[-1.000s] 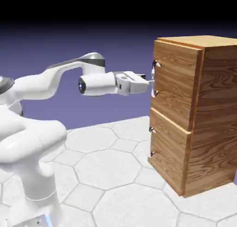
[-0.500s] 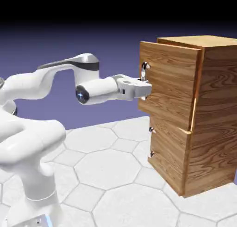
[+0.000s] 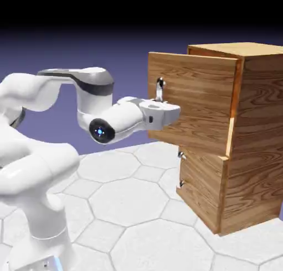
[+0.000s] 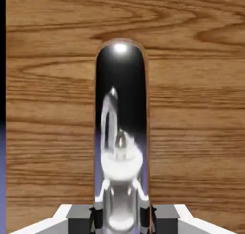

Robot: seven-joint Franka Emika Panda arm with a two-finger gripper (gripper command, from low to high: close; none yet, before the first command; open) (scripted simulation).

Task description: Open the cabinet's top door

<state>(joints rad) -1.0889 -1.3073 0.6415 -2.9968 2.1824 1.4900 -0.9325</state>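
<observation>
The pincer (image 4: 122, 221) is pinching the shiny bar handle (image 4: 120, 113), and the cabinet's (image 3: 257, 131) top door (image 3: 193, 107) is hanging partway open, lower door (image 3: 202, 184) shut.

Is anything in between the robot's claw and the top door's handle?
No, nothing I can see. The claw is closed right on the shiny handle, with a fingertip on each side and only the top door behind it.
</observation>
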